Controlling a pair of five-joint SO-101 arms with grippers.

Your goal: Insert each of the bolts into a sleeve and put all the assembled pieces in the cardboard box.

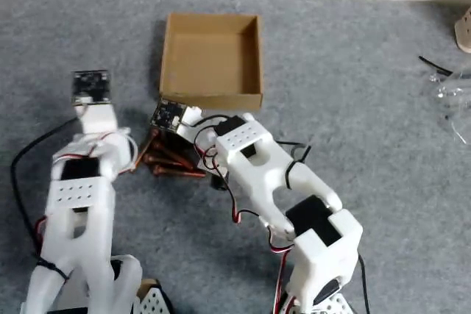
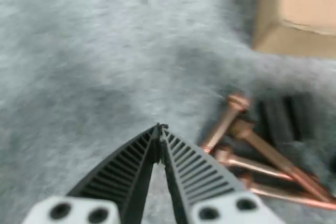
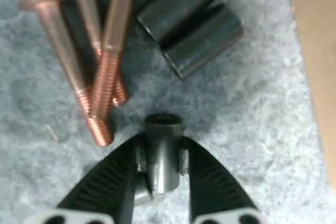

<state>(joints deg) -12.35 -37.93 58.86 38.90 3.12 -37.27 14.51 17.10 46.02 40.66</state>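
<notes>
My right gripper (image 3: pixel 160 142) is shut on a dark metal sleeve (image 3: pixel 163 129), held just above the grey carpet. Two more dark sleeves (image 3: pixel 190 20) lie side by side beyond it, with several copper bolts (image 3: pixel 100 51) beside them. In the high view the bolts (image 1: pixel 168 161) lie in a heap between the two arms, in front of the open cardboard box (image 1: pixel 212 97). My left gripper (image 2: pixel 159 128) is shut with nothing in it, its tips over bare carpet beside the bolts (image 2: pixel 252 153). A corner of the box (image 2: pixel 294 19) lies beyond them.
Grey carpet covers the table. Clear plastic pieces (image 1: pixel 450 92) and a black wire lie at the far right, with a tan object (image 1: pixel 464 29) at the edge. The left arm (image 1: pixel 96 119) and the right arm (image 1: pixel 250 152) flank the bolt heap closely.
</notes>
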